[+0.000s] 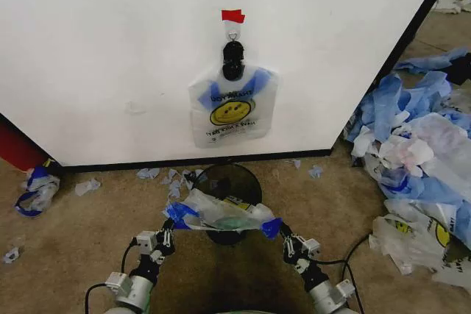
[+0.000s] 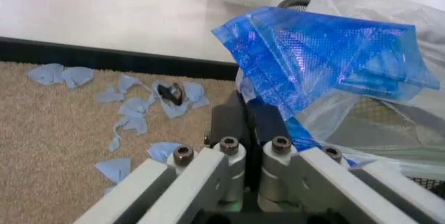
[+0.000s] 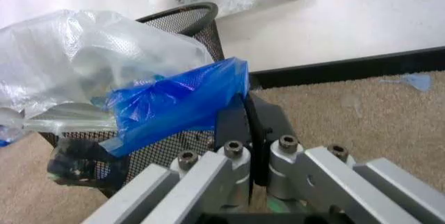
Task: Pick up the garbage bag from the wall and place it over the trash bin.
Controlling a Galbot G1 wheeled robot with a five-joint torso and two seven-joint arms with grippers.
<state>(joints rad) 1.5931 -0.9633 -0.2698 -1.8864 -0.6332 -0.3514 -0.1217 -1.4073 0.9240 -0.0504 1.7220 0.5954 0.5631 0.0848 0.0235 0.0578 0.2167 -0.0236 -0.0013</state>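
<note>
Both grippers' fingers [image 2: 240, 122] clamped on garbage bag [image 1: 221, 215] handles

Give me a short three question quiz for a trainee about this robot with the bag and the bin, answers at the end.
1. True or false: both end effectors are shut on the blue handles of a garbage bag.
2. Where is that bag held relative to the trash bin? A) stretched above its rim B) lying on the carpet C) clipped to the wall
3. What hangs on the wall under the red tape?

Key:
1. True: left end effector, right end effector.
2. A.
3. A second smiley bag, hung from a black clip.
</note>
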